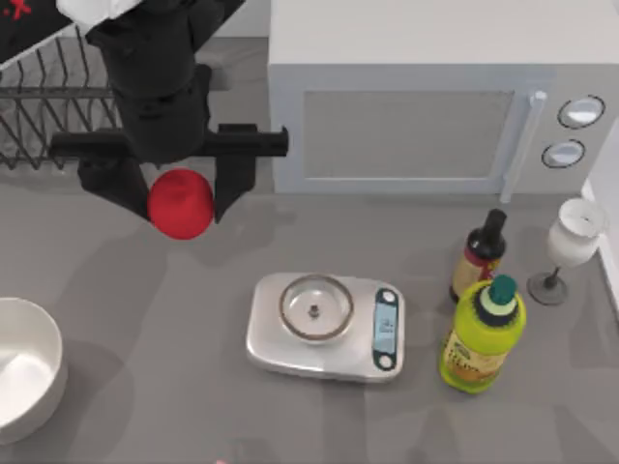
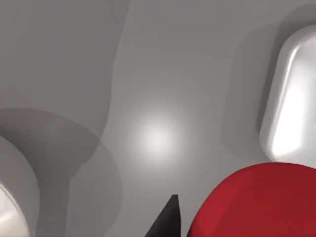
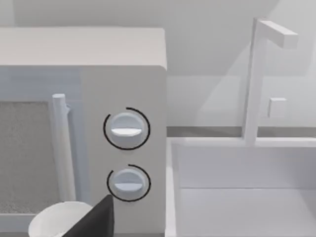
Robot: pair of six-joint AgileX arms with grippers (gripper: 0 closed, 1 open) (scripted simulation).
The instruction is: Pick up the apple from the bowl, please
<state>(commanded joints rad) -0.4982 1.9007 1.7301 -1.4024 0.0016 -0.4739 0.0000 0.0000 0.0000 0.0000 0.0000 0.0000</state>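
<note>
My left gripper (image 1: 170, 193) is shut on the apple (image 1: 181, 204), a smooth bright-red ball held between its two black fingers (image 1: 233, 181). It hangs high over the grey counter, left of the microwave and well away from the bowl. The white bowl (image 1: 21, 382) sits at the top view's lower left edge, with nothing showing inside it. In the left wrist view the apple (image 2: 256, 202) is close beside a dark fingertip (image 2: 170, 217), with the bowl's rim (image 2: 15, 197) at one edge. A dark part of my right gripper (image 3: 96, 222) faces the microwave's knobs.
A silver scale (image 1: 326, 327) with a steel dish lies mid-counter. To its right stand a green bottle (image 1: 484, 333), a dark bottle (image 1: 480, 256) and a wine glass (image 1: 571, 242). A microwave (image 1: 426, 97) is at the back, a dish rack (image 1: 48, 106) back left, a sink (image 3: 247, 197) far right.
</note>
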